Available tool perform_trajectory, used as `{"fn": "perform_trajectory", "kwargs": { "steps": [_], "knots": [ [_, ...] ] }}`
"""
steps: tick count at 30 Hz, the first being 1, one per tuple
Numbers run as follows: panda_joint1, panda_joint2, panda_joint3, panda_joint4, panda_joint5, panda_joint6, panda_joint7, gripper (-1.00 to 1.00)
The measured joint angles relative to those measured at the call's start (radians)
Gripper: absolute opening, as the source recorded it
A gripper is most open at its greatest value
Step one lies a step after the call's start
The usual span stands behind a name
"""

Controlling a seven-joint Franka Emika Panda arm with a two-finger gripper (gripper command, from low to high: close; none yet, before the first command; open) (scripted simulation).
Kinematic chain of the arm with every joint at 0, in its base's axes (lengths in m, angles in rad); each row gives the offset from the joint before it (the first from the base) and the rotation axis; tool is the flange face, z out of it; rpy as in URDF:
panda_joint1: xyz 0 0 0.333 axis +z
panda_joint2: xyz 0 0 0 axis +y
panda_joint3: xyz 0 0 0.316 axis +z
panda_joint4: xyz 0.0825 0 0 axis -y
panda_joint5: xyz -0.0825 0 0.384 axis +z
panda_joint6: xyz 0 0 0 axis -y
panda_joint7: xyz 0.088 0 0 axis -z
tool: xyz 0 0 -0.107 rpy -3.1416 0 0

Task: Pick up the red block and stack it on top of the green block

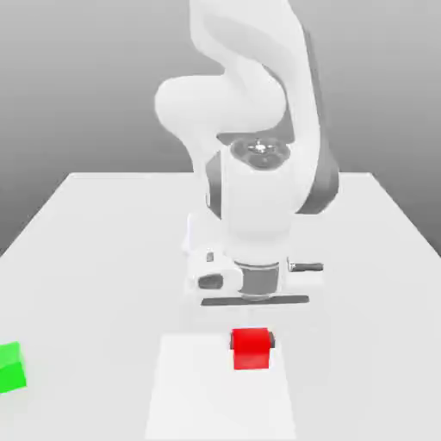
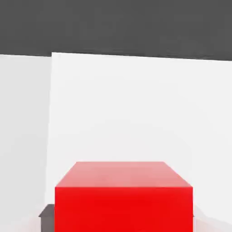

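Red block (image 1: 251,348) sits pinched between the tool's (image 1: 252,338) fingers, above the table (image 1: 103,258).

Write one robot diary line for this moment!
gripper: at red block | green block: apart, exterior view's left | stack: not done

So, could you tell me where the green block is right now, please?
The green block sits on the table at the exterior view's far left edge, well apart from the red block below the gripper.
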Motion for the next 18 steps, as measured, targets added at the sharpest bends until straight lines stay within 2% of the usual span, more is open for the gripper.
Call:
{"fn": "perform_trajectory", "kwargs": {
  "steps": [9,13,14,18],
  "knots": [
    [-0.269,0.075,-0.236,0.208,0.073,-0.139,0.093,-1.00],
    [-0.373,0.222,-0.273,0.293,0.169,-0.086,0.074,-1.00],
    [-0.387,0.256,-0.263,0.300,0.190,-0.060,0.062,1.00],
    [-0.387,0.256,-0.263,0.300,0.190,-0.060,0.062,1.00]
  ]
}}
